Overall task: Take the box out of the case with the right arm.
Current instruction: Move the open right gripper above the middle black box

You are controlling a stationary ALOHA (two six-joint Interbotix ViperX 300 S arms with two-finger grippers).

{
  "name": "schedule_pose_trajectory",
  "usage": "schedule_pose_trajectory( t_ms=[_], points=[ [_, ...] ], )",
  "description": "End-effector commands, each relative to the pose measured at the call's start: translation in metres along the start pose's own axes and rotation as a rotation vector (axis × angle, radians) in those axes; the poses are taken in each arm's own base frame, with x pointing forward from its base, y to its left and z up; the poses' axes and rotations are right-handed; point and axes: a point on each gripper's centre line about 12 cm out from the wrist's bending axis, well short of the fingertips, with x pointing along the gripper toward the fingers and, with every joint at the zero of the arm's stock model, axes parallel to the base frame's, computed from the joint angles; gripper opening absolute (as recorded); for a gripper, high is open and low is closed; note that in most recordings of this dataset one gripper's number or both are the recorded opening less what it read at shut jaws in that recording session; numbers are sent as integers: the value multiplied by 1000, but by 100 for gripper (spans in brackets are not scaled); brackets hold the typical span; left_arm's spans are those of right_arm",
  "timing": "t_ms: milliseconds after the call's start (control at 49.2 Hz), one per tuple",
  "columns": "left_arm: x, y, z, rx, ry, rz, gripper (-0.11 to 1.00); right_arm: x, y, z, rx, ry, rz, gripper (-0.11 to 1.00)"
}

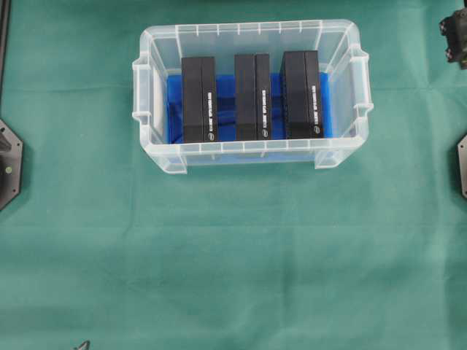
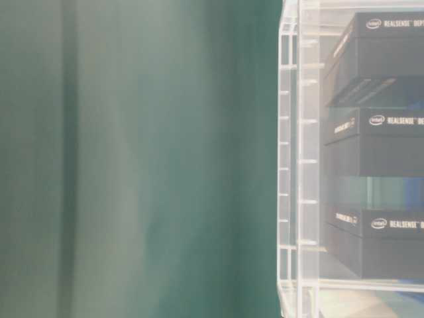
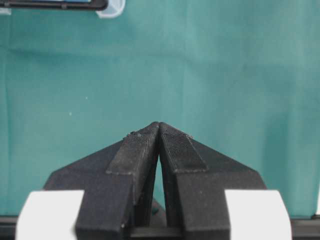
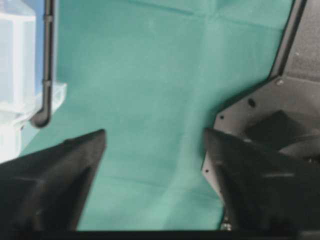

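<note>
The desk point(image 1: 241, 255) is covered from edge to edge by a green cloth point(image 1: 87, 219), on which faint fold creases and slight wrinkles are seen, and it is lit evenly and softly, with no hard shadows cast.

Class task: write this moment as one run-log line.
case: three boxes inside | right gripper: open, empty, over cloth | left gripper: shut, empty
</note>
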Motion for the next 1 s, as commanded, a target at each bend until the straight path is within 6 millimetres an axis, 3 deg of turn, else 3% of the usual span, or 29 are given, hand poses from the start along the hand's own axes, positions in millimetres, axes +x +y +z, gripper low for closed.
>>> schedule_pose_trajectory(
  t_ms=[0,589,772,975],
  points=[
    [-7,-1,5,1,-27,-5,0,-1,0,2,5,-10,5,94],
    [-7,-1,5,9,-27,-5,0,-2,5,3,37,-6,25,96],
    [-6,-1,5,14,-26,-3,0,3,28,9,64,-10,81,96],
    [-8,-1,4,15,-27,-5,0,9,77,15,59,8,112,96]
  ],
)
